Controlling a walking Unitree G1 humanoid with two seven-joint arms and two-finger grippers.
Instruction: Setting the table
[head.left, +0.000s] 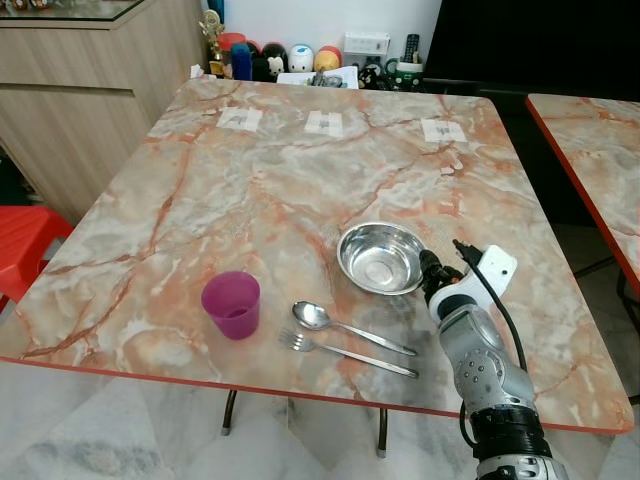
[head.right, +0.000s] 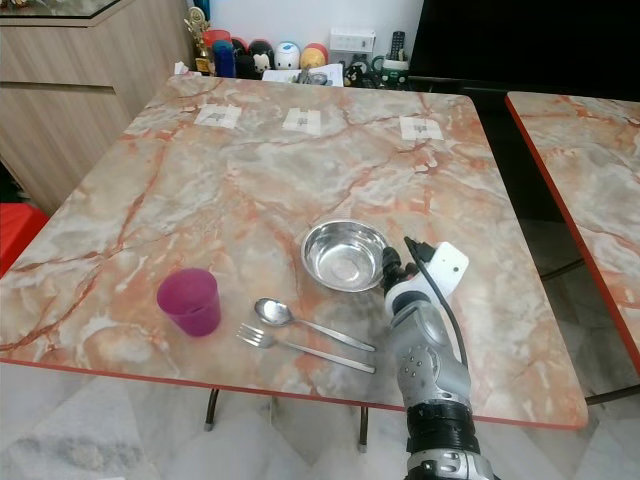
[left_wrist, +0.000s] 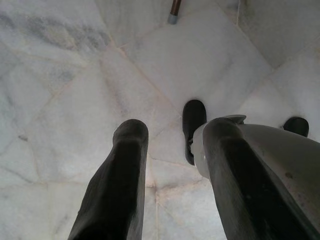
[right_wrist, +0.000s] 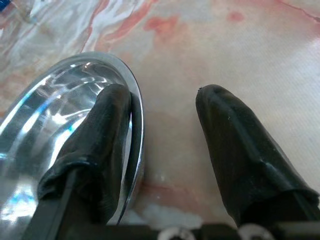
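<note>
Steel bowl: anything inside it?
The bowl looks empty: bare shiny bottom in both eye views. In the wrist view, one finger of the open right gripper sits over its rim, hiding part of the inside.

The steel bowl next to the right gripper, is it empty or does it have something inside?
Empty. The steel bowl stands upright on the table, and its shiny bare bottom is visible. The open right gripper has one finger over its rim.

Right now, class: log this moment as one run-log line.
task: setting table | right gripper: open, one finger over steel bowl rim | left gripper: open, idle above floor | cup, spoon, fork: on table
</note>
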